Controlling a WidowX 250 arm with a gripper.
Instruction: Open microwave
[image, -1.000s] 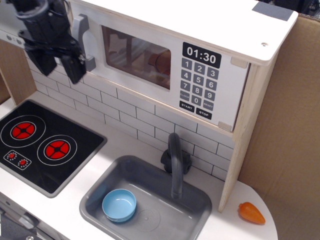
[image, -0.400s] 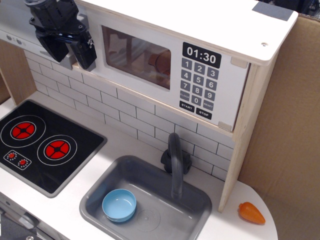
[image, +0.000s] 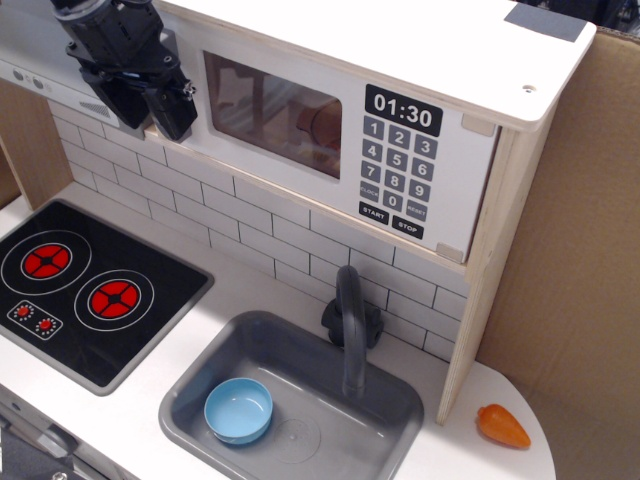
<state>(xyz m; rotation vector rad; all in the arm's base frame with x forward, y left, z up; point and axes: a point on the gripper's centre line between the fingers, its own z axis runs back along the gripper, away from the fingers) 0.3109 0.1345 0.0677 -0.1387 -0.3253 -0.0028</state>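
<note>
The end effector (image: 150, 105) has moved up and to the right over the last second, from hanging just left of the handle to sitting right over it, and between the last two frames it's barely shifted; its dark fingers now cover the spot where the grey bar handle was showing, so the handle itself is hidden; can't tell if the fingers are clamped on it or just parked around it.

The microwave (image: 330, 120) sits up top in the toy kitchen, above the tiled wall and the sink (image: 395, 405); its white door looks flush and closed, clock reading 01:30; so nothing's open yet.

My read: the approach is done and it's at the grab stage; next is a pull outward, swinging the door on its right side hinge, probably.
</note>
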